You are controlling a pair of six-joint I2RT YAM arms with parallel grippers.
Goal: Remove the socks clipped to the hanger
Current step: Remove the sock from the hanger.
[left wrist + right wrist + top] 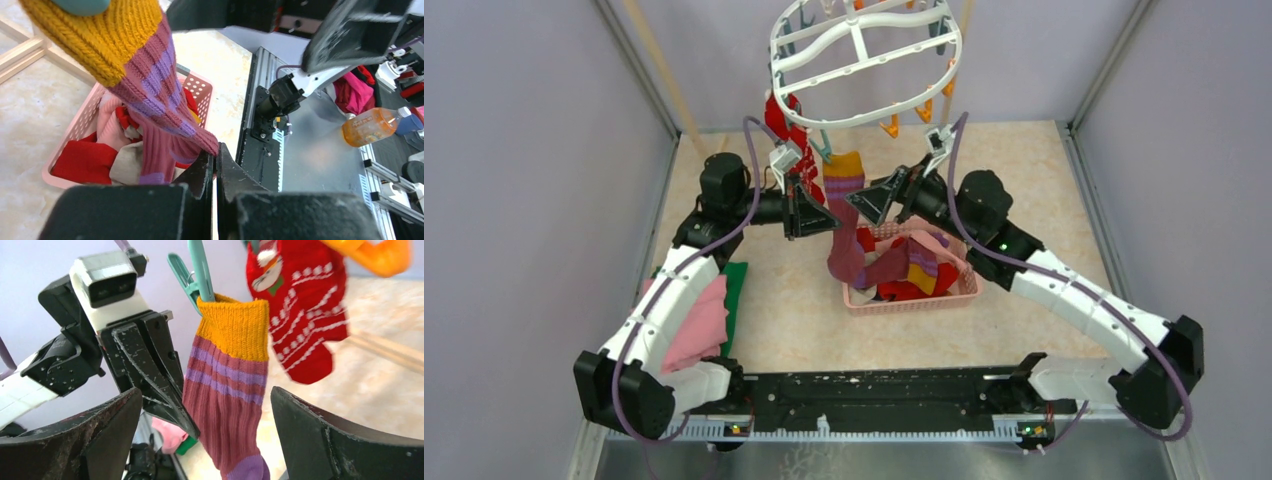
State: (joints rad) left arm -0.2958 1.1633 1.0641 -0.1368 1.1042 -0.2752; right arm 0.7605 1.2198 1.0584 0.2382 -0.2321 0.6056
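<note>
Progress: several socks [904, 272] being kept in pink basket [914, 303], lower centre. At least two being held on hanger [864, 60], top centre: maroon sock [227, 365] and red patterned sock [295, 305]. Roughly mid-task, judged from this.

Maroon sock being hung from teal clip [197, 275] at frame centre. Long axis being kept near vertical, yellow cuff up, toe end down toward basket.

Left gripper [215, 155]: jaws being pressed together on maroon sock's edge. Right gripper [205, 395]: jaws being held wide apart, either side of sock, nothing gripped.
</note>
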